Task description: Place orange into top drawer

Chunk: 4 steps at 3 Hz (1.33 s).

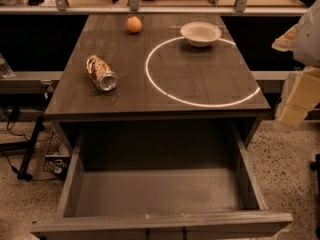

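The orange (134, 24) sits on the dark wooden table top (150, 84) near its far edge, left of centre. The top drawer (160, 191) is pulled out wide open below the table's front edge, and its flat bottom is bare. My gripper (295, 101) shows as cream and white parts at the right edge of the view, beside the table's right side, well away from the orange and holding nothing that I can see.
A white bowl (200, 33) stands at the far right of the table. A crushed gold-and-silver can (101, 73) lies on the left side. A bright ring of light (200, 103) marks the table top. A railing (150, 6) runs behind the table.
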Available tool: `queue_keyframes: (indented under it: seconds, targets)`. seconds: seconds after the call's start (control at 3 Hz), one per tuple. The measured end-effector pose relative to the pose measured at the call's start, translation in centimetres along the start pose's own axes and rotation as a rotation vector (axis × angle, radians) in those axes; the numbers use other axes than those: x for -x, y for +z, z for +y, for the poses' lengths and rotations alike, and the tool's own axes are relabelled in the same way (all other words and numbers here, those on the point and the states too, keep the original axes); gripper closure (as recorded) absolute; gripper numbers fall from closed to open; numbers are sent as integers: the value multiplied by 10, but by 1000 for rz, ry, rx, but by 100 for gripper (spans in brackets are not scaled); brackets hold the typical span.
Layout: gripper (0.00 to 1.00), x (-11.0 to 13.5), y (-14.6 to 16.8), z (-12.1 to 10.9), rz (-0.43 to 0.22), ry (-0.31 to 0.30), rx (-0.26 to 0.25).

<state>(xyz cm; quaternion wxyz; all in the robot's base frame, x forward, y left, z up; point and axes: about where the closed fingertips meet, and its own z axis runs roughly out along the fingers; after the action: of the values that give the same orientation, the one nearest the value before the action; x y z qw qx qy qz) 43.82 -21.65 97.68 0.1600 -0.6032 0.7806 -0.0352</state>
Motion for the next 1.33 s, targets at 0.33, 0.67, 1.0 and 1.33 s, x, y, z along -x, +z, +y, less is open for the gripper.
queue_keyframes:
  seconds: [0.33, 0.67, 1.0, 1.33]
  targets:
    - [0, 0, 0, 0, 0, 0, 0]
    - [0, 12, 6, -8, -31, -25, -15]
    - [0, 63, 42, -55, -142, -59, -54]
    - [0, 101, 69, -91, -215, -68, -90]
